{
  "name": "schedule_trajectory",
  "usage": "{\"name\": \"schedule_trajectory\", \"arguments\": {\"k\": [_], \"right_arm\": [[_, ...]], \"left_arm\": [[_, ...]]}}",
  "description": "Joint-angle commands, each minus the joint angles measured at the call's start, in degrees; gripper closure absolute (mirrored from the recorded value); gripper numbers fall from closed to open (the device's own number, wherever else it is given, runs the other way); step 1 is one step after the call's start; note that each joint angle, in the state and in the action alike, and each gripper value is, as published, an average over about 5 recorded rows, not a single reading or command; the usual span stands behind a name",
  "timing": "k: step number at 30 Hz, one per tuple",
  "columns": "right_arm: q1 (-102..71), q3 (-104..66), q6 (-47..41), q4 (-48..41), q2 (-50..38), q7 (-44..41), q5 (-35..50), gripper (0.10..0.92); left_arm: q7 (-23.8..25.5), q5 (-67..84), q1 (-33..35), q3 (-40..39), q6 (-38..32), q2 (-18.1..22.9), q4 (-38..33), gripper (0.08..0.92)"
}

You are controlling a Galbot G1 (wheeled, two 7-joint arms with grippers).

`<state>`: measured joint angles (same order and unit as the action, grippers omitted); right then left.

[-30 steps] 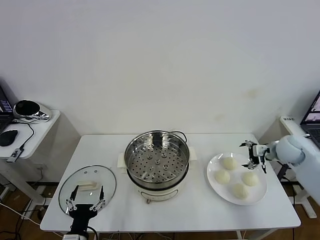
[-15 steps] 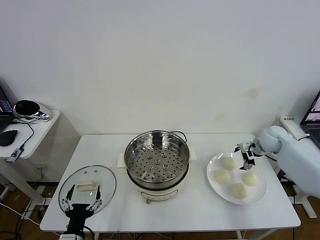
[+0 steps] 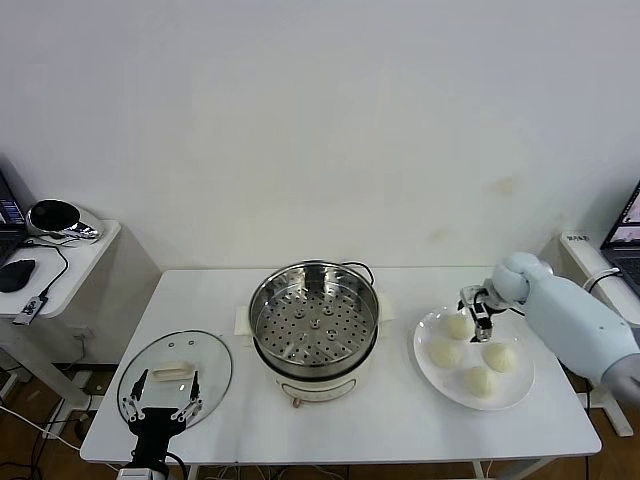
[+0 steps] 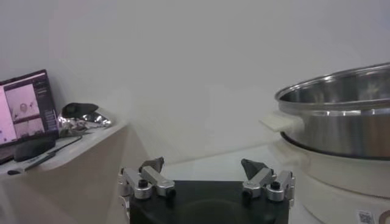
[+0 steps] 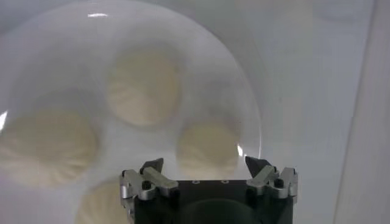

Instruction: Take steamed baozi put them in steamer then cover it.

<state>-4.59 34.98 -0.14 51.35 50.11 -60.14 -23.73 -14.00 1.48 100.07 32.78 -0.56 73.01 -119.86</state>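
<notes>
the desk [image 3: 400,420] is white and carries everything. at its middle stands the steamer [image 3: 314,316], a shiny steel pot on a white base, its perforated tray bare; in my left wrist view its wall [image 4: 341,122] rises close by. right of the steamer lies a white plate [image 3: 510,390] holding all four baozi [image 3: 444,353], two toward the far side and two nearer, each apart from the others; my right wrist view looks down on them on the plate [image 5: 244,91], with two baozi [image 5: 144,86] in plain sight, another [image 5: 207,146] just ahead of the fingers and a fourth partly in view at the bottom. on the left near part of the desk the cover [image 3: 176,375] lies flat, its cream handle up, well apart from the steamer.

my right gripper [image 3: 478,308] hangs over the far edge of the plate, above the far baozi, fingers spread apart and holding nothing; in its own view [image 5: 206,165] the tips stand wide over the buns, and i cannot tell whether they touch any. my left gripper [image 3: 160,388] sits at the near edge of the desk, over the near rim of the cover, fingers also apart and empty [image 4: 203,165].

off to the far left is a small side table [image 3: 60,262] with a mouse [image 3: 16,275] and a shiny dark object on it.
</notes>
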Motion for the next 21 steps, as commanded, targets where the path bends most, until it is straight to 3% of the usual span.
{"name": "schedule_trajectory", "arguments": {"k": [1, 21], "right_arm": [[0.8, 1.0, 0.6, -2.8, 2.0, -0.2, -1.5, 0.206], [-0.5, 0.0, 0.8, -0.9, 0.9, 1.2, 0.0, 0.432]], "left_arm": [[0.0, 0.0, 0.0, 0.0, 0.0, 0.0, 0.1, 0.177], [-0.1, 0.0, 0.1, 0.2, -0.3, 0.1, -0.6, 0.177]]}}
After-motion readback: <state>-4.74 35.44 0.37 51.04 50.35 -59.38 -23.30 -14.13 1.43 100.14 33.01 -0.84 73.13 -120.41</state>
